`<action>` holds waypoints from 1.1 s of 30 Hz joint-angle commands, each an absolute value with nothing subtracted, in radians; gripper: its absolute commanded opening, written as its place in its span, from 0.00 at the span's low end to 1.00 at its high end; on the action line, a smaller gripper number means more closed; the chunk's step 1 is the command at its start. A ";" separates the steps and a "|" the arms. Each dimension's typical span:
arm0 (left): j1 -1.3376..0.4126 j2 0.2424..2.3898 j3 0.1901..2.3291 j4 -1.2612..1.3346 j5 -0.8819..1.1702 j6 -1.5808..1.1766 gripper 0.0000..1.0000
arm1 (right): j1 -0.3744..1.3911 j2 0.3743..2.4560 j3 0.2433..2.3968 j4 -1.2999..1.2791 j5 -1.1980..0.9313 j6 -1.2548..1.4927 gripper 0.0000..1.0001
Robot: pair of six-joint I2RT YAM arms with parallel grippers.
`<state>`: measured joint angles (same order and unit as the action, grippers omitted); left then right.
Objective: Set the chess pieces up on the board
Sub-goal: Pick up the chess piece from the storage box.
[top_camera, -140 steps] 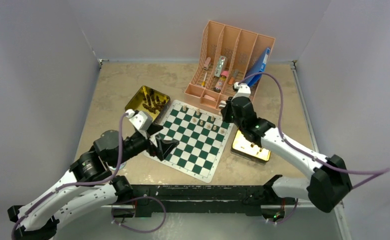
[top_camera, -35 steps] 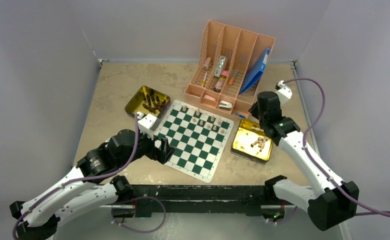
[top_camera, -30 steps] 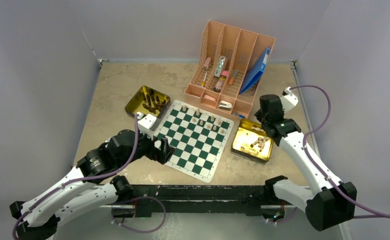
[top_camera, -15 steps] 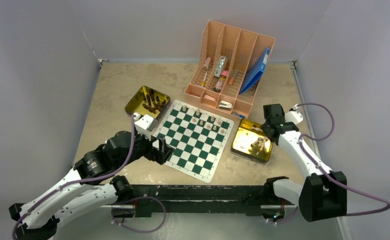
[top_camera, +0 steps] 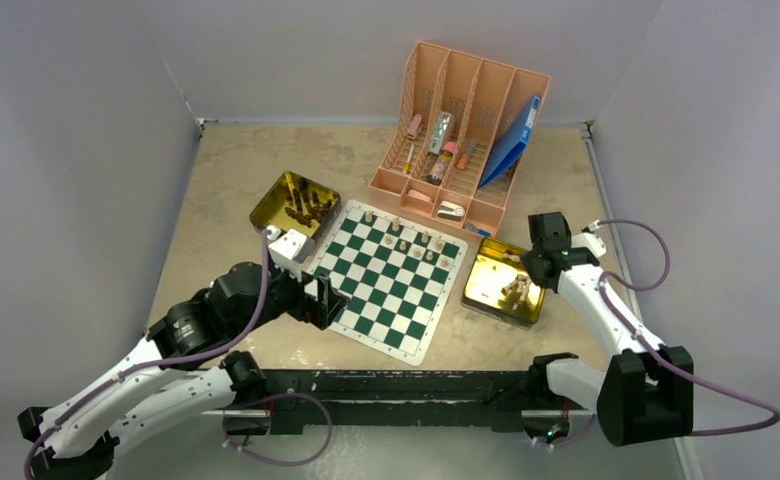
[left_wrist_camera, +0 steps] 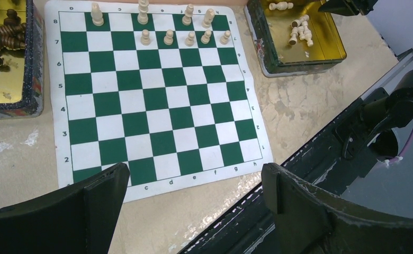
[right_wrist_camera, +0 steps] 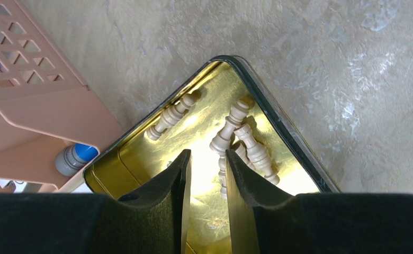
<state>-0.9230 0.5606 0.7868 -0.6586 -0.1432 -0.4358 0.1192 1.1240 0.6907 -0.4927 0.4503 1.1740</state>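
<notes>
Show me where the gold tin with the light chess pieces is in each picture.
Top view: tin right of the board.
Left wrist view: tin at top right.
Right wrist view: tin in the middle.
Shared landmark: pale pieces lying inside it.

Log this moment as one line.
left gripper: open, empty, over board near edge | right gripper: slightly open, empty, above loose pale pieces in gold tin | far rows: standing pale pieces
</notes>
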 commanded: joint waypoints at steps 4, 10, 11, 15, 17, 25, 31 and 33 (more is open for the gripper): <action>-0.923 0.556 0.779 -0.635 -0.121 -0.454 0.96 | 0.115 1.052 0.726 -0.572 0.406 1.241 0.31; -0.924 0.543 0.776 -0.634 -0.135 -0.456 0.96 | 0.115 1.063 0.711 -0.573 0.377 1.226 0.35; -0.924 0.543 0.776 -0.635 -0.136 -0.458 0.96 | 0.115 1.074 0.707 -0.580 0.377 1.228 0.36; -0.923 0.538 0.776 -0.646 -0.158 -0.474 0.95 | 0.115 1.110 0.680 -0.570 0.352 1.235 0.37; -0.925 0.536 0.778 -0.653 -0.167 -0.481 0.95 | 0.115 1.108 0.648 -0.533 0.346 1.229 0.37; -0.925 0.533 0.769 -0.640 -0.160 -0.478 0.95 | 0.114 1.167 0.640 -0.463 0.393 1.217 0.37; -0.925 0.547 0.773 -0.644 -0.158 -0.479 0.94 | 0.111 1.199 0.664 -0.426 0.423 1.236 0.36; -0.925 0.546 0.772 -0.644 -0.159 -0.479 0.94 | 0.108 1.206 0.675 -0.425 0.432 1.241 0.36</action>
